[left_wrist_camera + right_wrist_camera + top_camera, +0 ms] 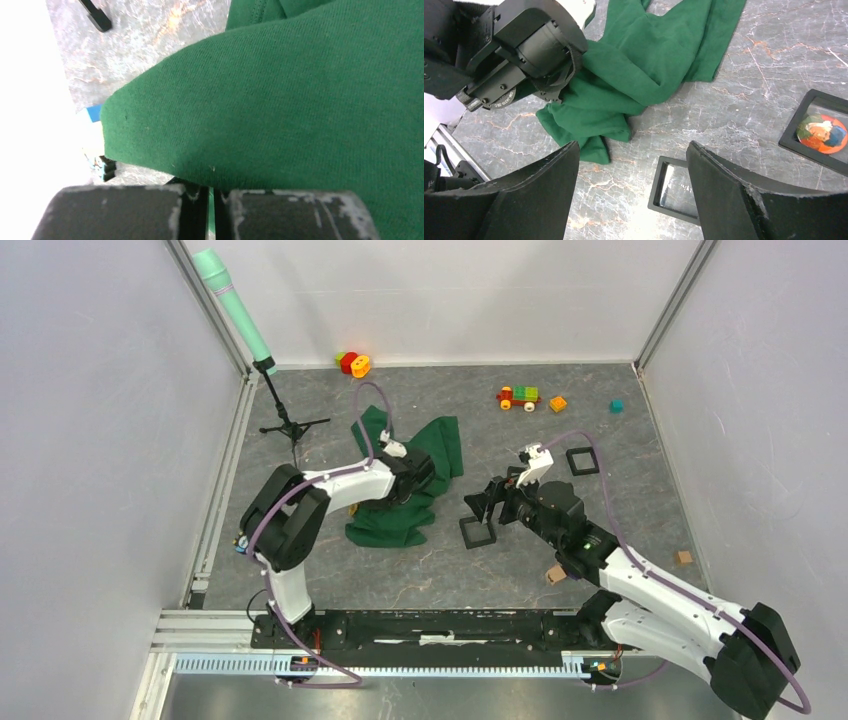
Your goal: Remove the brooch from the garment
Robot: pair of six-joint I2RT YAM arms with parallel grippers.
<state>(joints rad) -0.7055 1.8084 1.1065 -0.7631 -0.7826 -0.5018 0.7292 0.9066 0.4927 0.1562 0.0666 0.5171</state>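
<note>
The garment [300, 100] is green knit cloth, matt, with a fine ribbed weave and a few pale specks of lint. The worktop [749, 100] looks like grey stone, smooth with a soft sheen, veined in white and rust. The left claw [210, 205] has matt black fingers, scuffed whitish along their edges. The right claw [631, 200] is matt black too, and rough at the rims. The near frame [672, 190] is matt black, its pane glossy.

Grey marbled tabletop [640, 440] enclosed by 3 plain white walls [450, 290] with aluminium corner posts [678, 300]
</note>
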